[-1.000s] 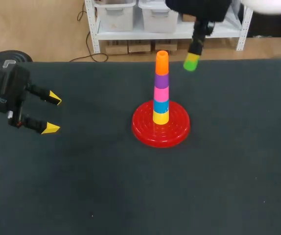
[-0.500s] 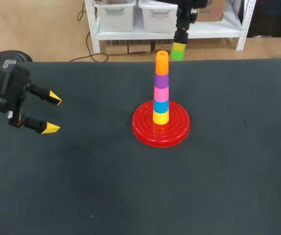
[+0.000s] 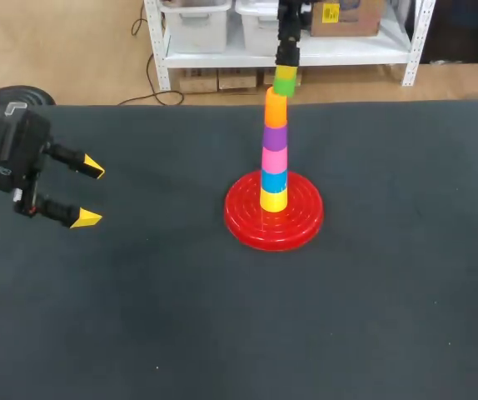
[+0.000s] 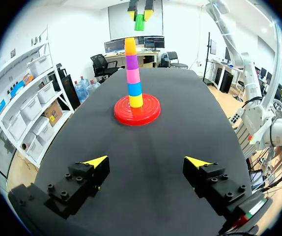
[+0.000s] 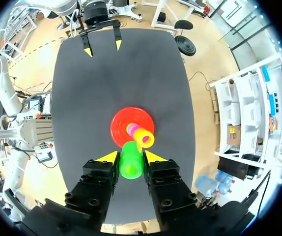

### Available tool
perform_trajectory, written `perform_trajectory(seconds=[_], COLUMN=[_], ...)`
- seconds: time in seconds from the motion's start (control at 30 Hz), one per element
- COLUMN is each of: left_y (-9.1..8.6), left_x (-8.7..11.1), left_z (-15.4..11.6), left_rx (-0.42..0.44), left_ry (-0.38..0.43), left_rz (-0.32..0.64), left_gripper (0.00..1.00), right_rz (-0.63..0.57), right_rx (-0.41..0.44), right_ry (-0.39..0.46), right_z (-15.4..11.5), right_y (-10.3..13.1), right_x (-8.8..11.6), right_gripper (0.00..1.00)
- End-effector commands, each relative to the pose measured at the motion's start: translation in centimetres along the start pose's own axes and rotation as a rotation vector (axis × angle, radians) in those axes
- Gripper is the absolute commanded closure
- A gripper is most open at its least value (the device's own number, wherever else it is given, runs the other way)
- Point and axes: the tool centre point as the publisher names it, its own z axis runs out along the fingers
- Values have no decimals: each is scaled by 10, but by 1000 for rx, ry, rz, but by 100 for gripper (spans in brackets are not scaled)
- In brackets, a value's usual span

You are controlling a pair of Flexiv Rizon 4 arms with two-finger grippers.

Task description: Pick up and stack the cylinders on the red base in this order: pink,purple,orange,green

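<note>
A dark worktop (image 3: 222,317) carries a round red base (image 3: 274,218) near its middle. A tower of cylinders stands upright on the base. From the bottom up they are a yellow cylinder (image 3: 273,200), a blue cylinder (image 3: 274,181), a pink cylinder (image 3: 274,159), a purple cylinder (image 3: 275,137) and an orange cylinder (image 3: 276,107).

The right arm (image 3: 290,25) comes down from the far side, over the tower. The right arm's jaws are closed on a green cylinder (image 5: 130,160), one yellow tip on each side of it. The green cylinder hangs in the air just above the orange one, a little off to one side and not touching it.

The left arm (image 3: 10,158) sits at the worktop's left edge, well apart from the base. The left arm's jaws stand wide apart and hold nothing.
</note>
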Motion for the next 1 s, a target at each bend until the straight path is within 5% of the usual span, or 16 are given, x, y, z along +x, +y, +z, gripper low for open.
perform_trajectory(seconds=[0.03, 1.0], left_y=[0, 0], left_x=[1, 1], left_z=[0, 0], left_rx=[-2, -2], left_ry=[-4, -4], left_rz=[3, 3], left_gripper=[0, 0], right_rz=[-3, -7], right_rx=[-23, -66], right_ry=[14, 38], right_z=[3, 22], right_y=[-8, -19], right_x=[-7, -9], right_gripper=[100, 100])
